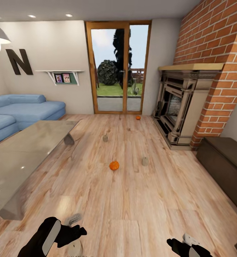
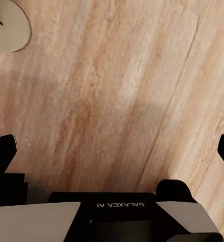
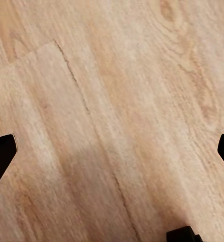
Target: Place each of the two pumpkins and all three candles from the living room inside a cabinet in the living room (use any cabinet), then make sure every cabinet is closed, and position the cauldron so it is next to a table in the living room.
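Both jaws wide and empty over the wood floor (image 1: 132, 214), left gripper (image 2: 112, 146) beside a candle (image 2: 8, 25). Farther off, a pumpkin (image 1: 114, 165) between two more candles (image 1: 144, 161), second pumpkin (image 1: 138, 117) near the fireplace (image 1: 179, 107).

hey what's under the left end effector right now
Bare wood floor lies under the open left end effector, with a round tan candle beside it. The floor directly beneath the wrist housing is covered.

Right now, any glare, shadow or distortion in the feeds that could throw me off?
Head view: wide-angle bend at the edges, sheen on the table, pumpkins and candles small but clear. Left wrist view: soft grey shadow on the floor. Right wrist view: similar faint shadow, wood grain slightly soft.
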{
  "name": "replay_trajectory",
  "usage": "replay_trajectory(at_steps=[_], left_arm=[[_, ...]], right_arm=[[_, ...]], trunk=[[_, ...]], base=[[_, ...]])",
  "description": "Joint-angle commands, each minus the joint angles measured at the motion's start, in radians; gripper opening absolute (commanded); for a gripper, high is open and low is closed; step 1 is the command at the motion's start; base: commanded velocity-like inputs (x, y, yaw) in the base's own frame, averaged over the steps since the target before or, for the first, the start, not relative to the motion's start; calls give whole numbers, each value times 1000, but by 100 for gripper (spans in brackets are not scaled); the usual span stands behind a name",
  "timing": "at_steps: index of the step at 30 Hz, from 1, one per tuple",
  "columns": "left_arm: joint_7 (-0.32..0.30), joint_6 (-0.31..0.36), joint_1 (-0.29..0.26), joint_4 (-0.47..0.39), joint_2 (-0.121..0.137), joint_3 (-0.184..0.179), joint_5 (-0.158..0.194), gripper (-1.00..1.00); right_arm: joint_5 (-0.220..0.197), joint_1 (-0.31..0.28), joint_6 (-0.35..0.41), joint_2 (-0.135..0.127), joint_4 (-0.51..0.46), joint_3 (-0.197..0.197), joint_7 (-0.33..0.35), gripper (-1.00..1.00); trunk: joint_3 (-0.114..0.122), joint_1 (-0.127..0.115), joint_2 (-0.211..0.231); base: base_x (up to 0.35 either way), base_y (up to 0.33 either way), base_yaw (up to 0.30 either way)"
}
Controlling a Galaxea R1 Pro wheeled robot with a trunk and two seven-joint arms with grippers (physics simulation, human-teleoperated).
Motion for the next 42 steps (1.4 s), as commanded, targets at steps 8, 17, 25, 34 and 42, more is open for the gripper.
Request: replay_trajectory(at_steps=[8,17,25,34,42], left_arm=[[1,-27,0,0,1,-1,0,100],[1,-51,0,0,2,-4,-2,100],[17,-86,0,0,-1,-6,-2,100],[137,-153,0,0,-7,-9,2,100],[167,-173,0,0,-4,-7,3,100]], right_arm=[[1,0,0,0,0,0,-1,100],[1,0,0,0,0,0,-2,100],[0,0,-5,0,0,0,1,100],[1,-6,92,45,-88,4,-10,100],[-7,-24,348,160,-418,8,-308,100]], trunk=[[0,0,0],[0,0,0],[-25,31,-56],[-53,65,-119],[-78,96,-175]], base=[[7,0,291],[0,0,293],[0,0,167],[0,0,9],[0,0,0]])
